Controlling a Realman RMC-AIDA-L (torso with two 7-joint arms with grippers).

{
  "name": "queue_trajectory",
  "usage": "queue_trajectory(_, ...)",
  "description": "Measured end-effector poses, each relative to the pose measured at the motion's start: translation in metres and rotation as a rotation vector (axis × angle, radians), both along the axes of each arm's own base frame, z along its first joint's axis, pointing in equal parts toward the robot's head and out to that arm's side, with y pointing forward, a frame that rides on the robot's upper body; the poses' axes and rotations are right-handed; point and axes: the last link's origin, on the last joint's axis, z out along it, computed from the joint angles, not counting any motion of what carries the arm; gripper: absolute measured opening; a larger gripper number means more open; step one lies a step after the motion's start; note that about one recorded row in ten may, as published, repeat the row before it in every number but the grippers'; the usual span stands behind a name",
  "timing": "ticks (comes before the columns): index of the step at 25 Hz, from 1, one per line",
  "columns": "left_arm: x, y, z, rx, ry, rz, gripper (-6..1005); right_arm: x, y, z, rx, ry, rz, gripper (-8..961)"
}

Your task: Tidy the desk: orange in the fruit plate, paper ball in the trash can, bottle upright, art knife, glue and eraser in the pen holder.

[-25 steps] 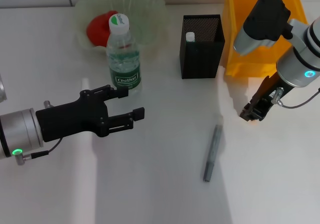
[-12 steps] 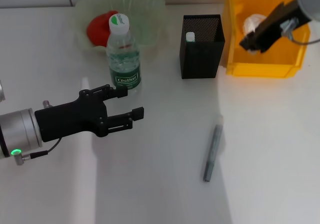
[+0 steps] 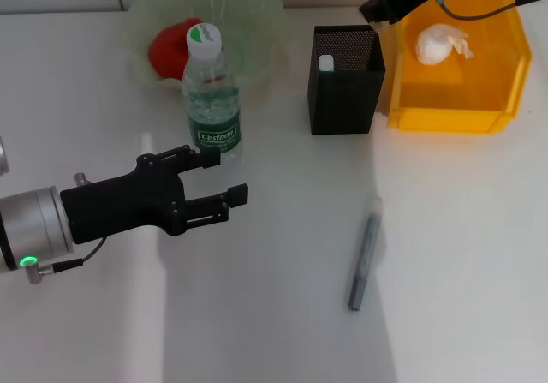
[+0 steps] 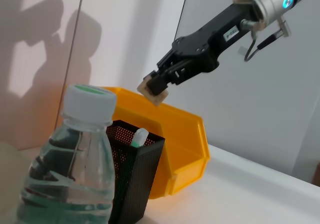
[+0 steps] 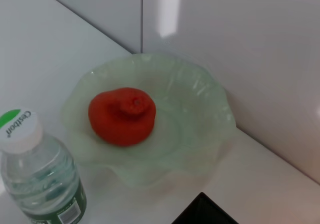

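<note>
The right gripper (image 4: 156, 88), jaws clamped on the eraser (image 4: 152, 92), hangs above the pen holder's (image 3: 345, 92) one o'clock corner.

The left gripper (image 3: 221, 180) hovers with jaws parted, holding nothing.

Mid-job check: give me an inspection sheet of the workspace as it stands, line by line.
Surface: white desk, mostly bare.
Orange: in the green fruit plate, orange resting inside.
Paper ball: paper ball lying in the yellow bin.
Bottle: water bottle upright, cap on, in front of the plate.
Pen holder: black mesh pen holder holds a white-capped stick, probably the glue.
Art knife: grey art knife flat on the desk.
Eraser: small pale block clamped in the right gripper.
Clutter: nothing seen.
Grippers: left gripper open, hovering by the bottle; right gripper above the pen holder.
Cables: short cable loops at both wrists.
Surroundings: pale wall panels behind.
</note>
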Motion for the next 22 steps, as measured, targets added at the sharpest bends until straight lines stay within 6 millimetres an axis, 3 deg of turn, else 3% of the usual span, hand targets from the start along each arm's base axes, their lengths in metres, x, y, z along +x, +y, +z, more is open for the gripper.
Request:
queue_trajectory(6,-0.001,-0.001,0.0,-0.001,-0.002,0.002,781,-0.001,0.001,-0.002,0.001,0.005,0.001,256)
queue_trajectory(11,-0.001,-0.001,0.0,-0.001,-0.002,0.002,781,-0.004,-0.006,0.002,-0.016,0.026,0.009,437)
queue_trajectory(12,-0.001,-0.001,0.001,-0.001,-0.002,0.001,781,-0.004,-0.006,0.002,-0.016,0.026,0.009,437)
queue_trajectory(19,-0.006,-0.003,0.004,-0.003,0.001,0.021,781,-0.022,-0.045,0.029,-0.064,-0.03,-0.074,436)
queue_trajectory(22,-0.007,-0.003,0.004,-0.006,-0.001,0.029,781,-0.023,-0.066,0.023,-0.116,-0.101,-0.148,436)
